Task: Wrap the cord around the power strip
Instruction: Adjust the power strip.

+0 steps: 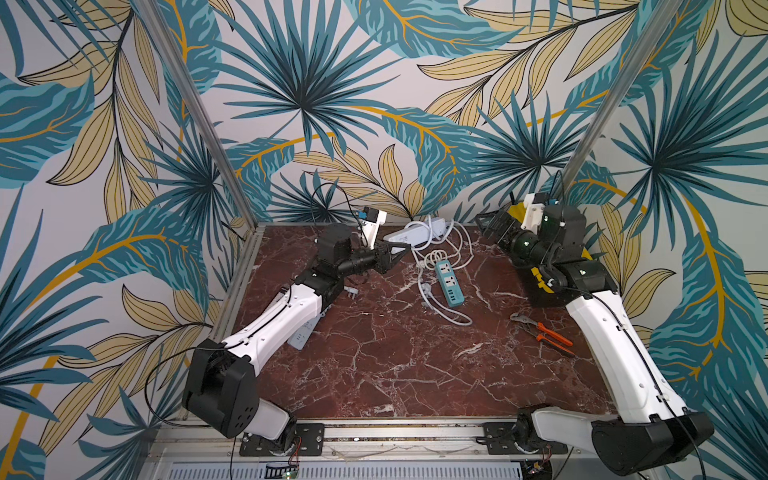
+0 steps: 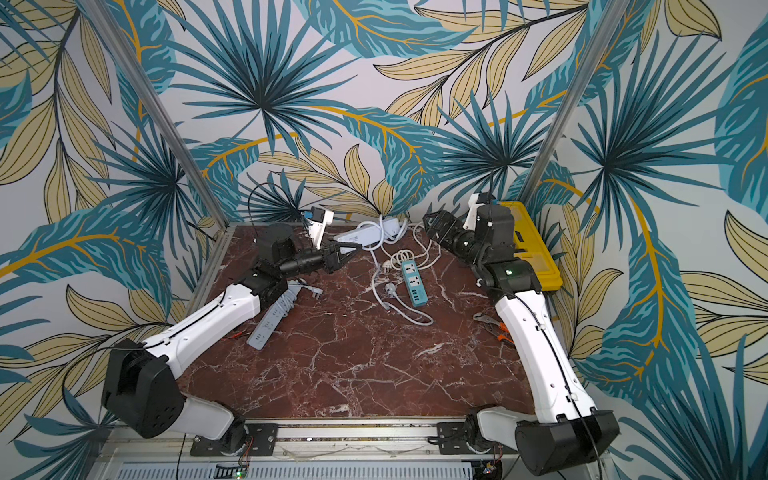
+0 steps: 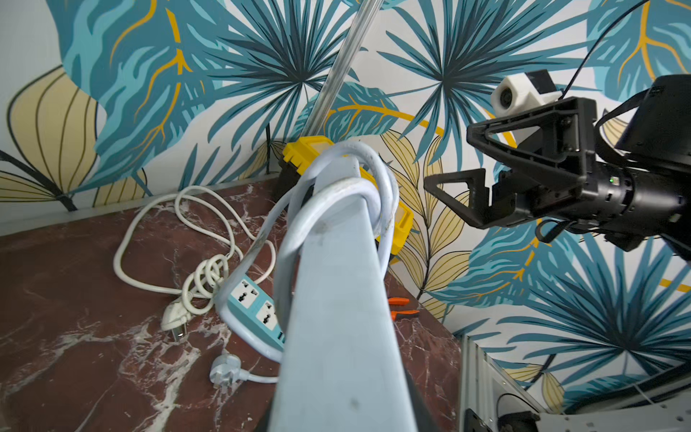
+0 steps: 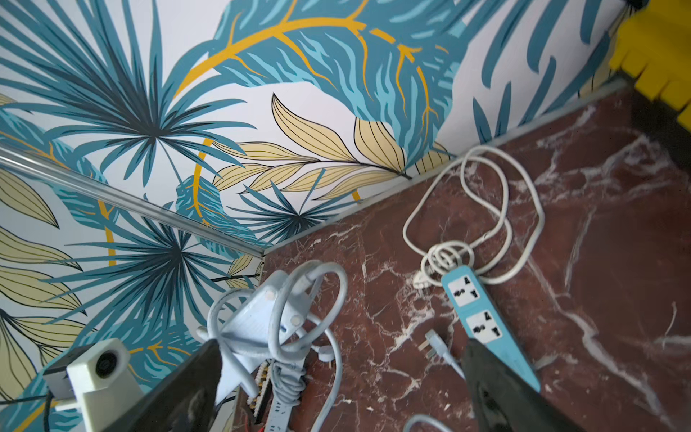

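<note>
- Nearest us, on the right, orange pliers [image 1: 548, 334] lie on the marble table [image 1: 374, 374].
- Mid-table we see a teal power strip [image 1: 448, 284].
- Farther back, the left gripper [image 1: 401, 251] is clamped on the white power strip [image 1: 415, 233], with its cord [image 3: 336, 187] looped around it.
- At the far right, the right gripper [image 3: 448, 159] hangs with its jaws wide apart.

**Desk tally: three strips, three plugs, two claws**

Three power strips are on or over the desk [image 1: 374, 374]. The white strip [image 1: 401, 237] is by the far edge, the teal strip [image 1: 448, 282] toward the middle, and the grey strip [image 2: 266, 326] by the left edge.

There are three plugs. The white plug [image 2: 388, 264] and the pale plug [image 2: 390, 288] lie beside the teal strip, and the third plug [image 2: 318, 292] is near the left edge.

One pliers [image 1: 550, 333] lies by the right edge. One yellow case [image 2: 538, 245] sits in the far right corner.

There are two claws: the left claw [image 1: 403, 252] and the right claw [image 1: 484, 227].
</note>
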Motion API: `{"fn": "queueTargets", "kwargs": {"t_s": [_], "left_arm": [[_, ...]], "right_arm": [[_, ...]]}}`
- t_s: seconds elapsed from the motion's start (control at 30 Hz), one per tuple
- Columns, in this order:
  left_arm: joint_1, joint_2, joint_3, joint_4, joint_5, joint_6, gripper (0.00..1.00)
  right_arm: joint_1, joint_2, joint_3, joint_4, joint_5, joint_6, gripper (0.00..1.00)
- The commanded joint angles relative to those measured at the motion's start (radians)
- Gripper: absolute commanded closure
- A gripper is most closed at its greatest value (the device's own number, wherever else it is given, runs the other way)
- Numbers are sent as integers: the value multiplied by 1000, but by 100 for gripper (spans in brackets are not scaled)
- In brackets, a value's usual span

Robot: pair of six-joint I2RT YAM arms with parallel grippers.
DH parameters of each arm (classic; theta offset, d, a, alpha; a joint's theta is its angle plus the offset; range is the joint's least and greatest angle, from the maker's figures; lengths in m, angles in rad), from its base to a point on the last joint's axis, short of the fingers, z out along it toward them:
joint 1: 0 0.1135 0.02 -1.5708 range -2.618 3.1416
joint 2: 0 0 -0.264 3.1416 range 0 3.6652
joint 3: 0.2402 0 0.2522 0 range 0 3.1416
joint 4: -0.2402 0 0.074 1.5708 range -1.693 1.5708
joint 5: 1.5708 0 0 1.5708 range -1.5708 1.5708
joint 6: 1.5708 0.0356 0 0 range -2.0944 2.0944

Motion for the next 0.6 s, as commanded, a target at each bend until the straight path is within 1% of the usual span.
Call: {"fn": "queueTargets", "kwargs": {"t_s": [0.0, 0.1, 0.23, 0.37, 0.47, 0.53, 0.57], "left_arm": [[-55, -15, 4, 178, -90, 101, 100], [-82, -5, -14, 201, -113, 119, 100], [-119, 8, -19, 220, -118, 135, 100], [-143, 25, -24, 221, -123, 139, 100], [-156, 28, -20, 220, -120, 158, 100], [-157, 30, -22, 220, -124, 162, 100], [-157, 28, -24, 219, -124, 165, 100]], "right_arm": [[42, 4, -59, 27, -12, 246, 3], [80, 31, -72, 85, 7, 304, 4], [116, 103, -79, 175, -21, 378, 4], [162, 139, -76, 258, 27, 413, 5], [178, 178, -61, 270, 39, 440, 8], [178, 188, -75, 292, 48, 462, 14], [178, 191, -80, 300, 53, 461, 21]]}}
